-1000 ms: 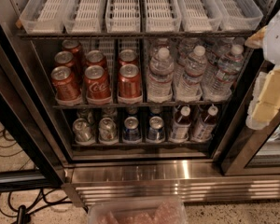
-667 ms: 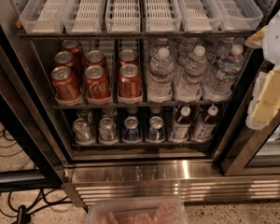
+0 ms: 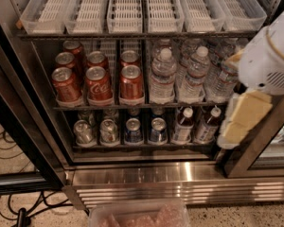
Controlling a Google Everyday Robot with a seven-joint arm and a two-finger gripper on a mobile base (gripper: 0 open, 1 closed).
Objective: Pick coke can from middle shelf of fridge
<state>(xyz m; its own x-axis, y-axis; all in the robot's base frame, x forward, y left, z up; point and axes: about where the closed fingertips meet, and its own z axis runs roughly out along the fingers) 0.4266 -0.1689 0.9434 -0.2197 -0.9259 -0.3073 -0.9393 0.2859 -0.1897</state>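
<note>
Several red coke cans stand in the left lanes of the middle shelf (image 3: 132,107) of the fridge (image 3: 19,103). The front row holds three: left (image 3: 66,84), centre (image 3: 98,83) and right (image 3: 131,82), with more cans behind them. My gripper (image 3: 241,119), cream coloured under a white arm housing (image 3: 270,56), hangs at the right edge of the fridge opening. It is in front of the water bottles' end of the shelf, well right of the cans, and holds nothing that I can see.
Clear water bottles (image 3: 163,77) fill the right half of the middle shelf. White slotted trays (image 3: 125,8) sit on the shelf above. Silver cans (image 3: 109,130), blue cans (image 3: 132,130) and small bottles (image 3: 182,124) stand below. The ribbed steel base (image 3: 180,178), a plastic bin (image 3: 137,214) and floor cables (image 3: 9,145) lie lower down.
My arm and gripper have shifted left and slightly down, further in front of the fridge's right side. The cans and bottles have not moved.
</note>
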